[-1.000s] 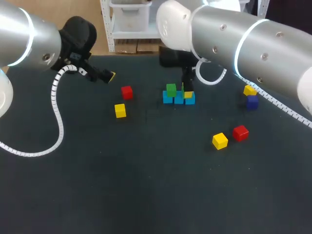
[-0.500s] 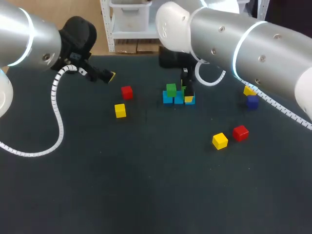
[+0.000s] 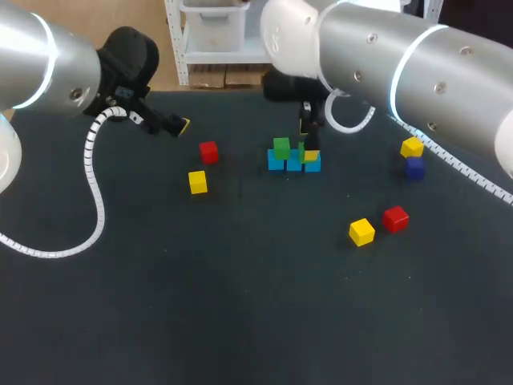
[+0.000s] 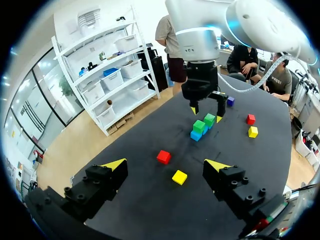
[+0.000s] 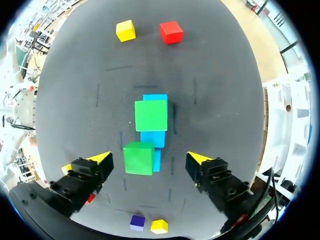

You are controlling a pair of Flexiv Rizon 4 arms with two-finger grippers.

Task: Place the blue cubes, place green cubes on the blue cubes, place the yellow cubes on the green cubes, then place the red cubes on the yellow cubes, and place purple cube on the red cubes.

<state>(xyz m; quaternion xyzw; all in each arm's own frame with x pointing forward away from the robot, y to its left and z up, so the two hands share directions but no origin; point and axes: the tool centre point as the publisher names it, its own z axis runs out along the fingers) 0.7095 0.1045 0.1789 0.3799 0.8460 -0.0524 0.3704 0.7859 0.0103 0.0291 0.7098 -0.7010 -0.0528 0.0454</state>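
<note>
The right gripper (image 5: 150,158) has lifted off the stack since half a second ago, when its tips were down at the blue cubes (image 3: 294,164). It now hangs just above them with its fingers spread apart and nothing between them. The three blue cubes sit in a touching row on the far half of the dark table (image 3: 240,305). One green cube (image 3: 281,147) stands on the row's end cube nearer my left arm. A second green cube (image 5: 139,158) rests on the row straight below the right gripper (in the head view the fingers hide most of it, so I cannot tell which blue cube bears it). The loose cubes have not shifted.

The left gripper (image 4: 166,165) hovers over the table's far left part, jaws wide apart and holding nothing. Ahead of it lie a red cube (image 3: 208,151) and, nearer the robot, a yellow cube (image 3: 197,182), apart from each other. On the right side a second yellow cube (image 3: 361,232) and a second red cube (image 3: 395,218) lie close together. Near the table's right edge a third yellow cube (image 3: 412,147) sits just beside the purple cube (image 3: 414,168). The surface is a dark matte sheet with a few faint short marks (plainest in the right wrist view).
</note>
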